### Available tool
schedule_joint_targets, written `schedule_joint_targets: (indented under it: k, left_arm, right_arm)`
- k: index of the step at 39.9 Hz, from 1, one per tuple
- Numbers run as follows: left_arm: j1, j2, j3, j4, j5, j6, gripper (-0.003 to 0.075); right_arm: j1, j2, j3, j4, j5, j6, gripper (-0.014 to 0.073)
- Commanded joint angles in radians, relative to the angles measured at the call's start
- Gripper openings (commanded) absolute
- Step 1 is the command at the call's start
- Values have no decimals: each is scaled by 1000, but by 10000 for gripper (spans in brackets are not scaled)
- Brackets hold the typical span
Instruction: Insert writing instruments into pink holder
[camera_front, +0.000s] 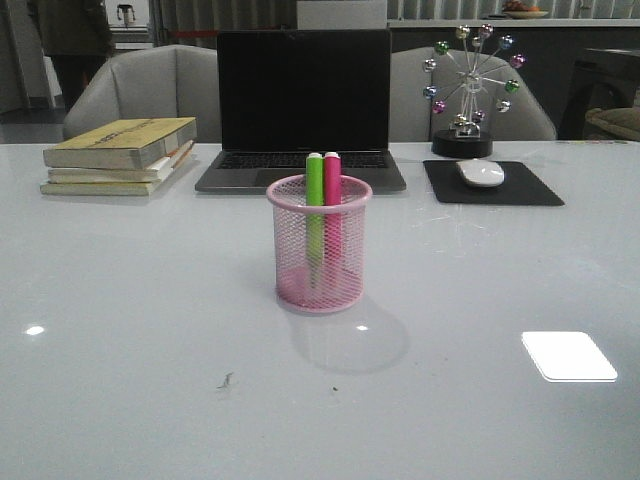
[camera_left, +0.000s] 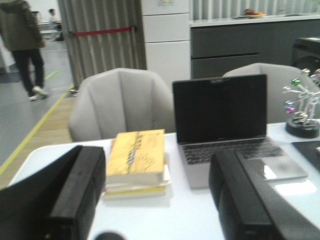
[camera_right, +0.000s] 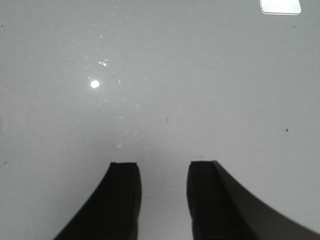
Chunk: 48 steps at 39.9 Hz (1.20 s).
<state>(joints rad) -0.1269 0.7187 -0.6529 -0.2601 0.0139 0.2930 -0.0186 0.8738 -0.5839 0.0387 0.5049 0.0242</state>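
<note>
The pink wire-mesh holder (camera_front: 320, 262) stands upright in the middle of the white table. Inside it stand the green highlighter (camera_front: 315, 205) and, to its right, the pink highlighter (camera_front: 332, 205), both leaning a little toward the back rim with their tops above the rim. Neither arm shows in the front view. My left gripper (camera_left: 157, 187) is open with nothing between its fingers, raised and facing the books and laptop. My right gripper (camera_right: 164, 172) is open over bare table, empty. The holder and markers are out of both wrist views.
A stack of yellow books (camera_front: 120, 155) lies at the back left, also visible as books (camera_left: 136, 160). A black laptop (camera_front: 302, 110) stands open behind the holder. A mouse (camera_front: 481, 172) on a black pad (camera_front: 492, 185) and a ball ornament (camera_front: 468, 90) are at the back right.
</note>
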Motion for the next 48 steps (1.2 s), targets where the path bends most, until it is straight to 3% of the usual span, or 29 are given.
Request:
schedule_joint_targets:
  k: [1, 15, 28, 48]
  left_arm:
    - [36, -79, 31, 1, -22, 2, 491]
    - [78, -199, 156, 1, 28, 2, 491]
    - [78, -199, 156, 1, 24, 2, 491]
    - [78, -199, 156, 1, 24, 2, 491]
  right_arm:
    - [-7, -14, -27, 5, -74, -7, 360]
    - [-7, -14, -27, 6, -68, -7, 349]
    - [-7, -14, -27, 8, -60, -7, 44]
    - [-7, -12, -27, 9, -41, -7, 52]
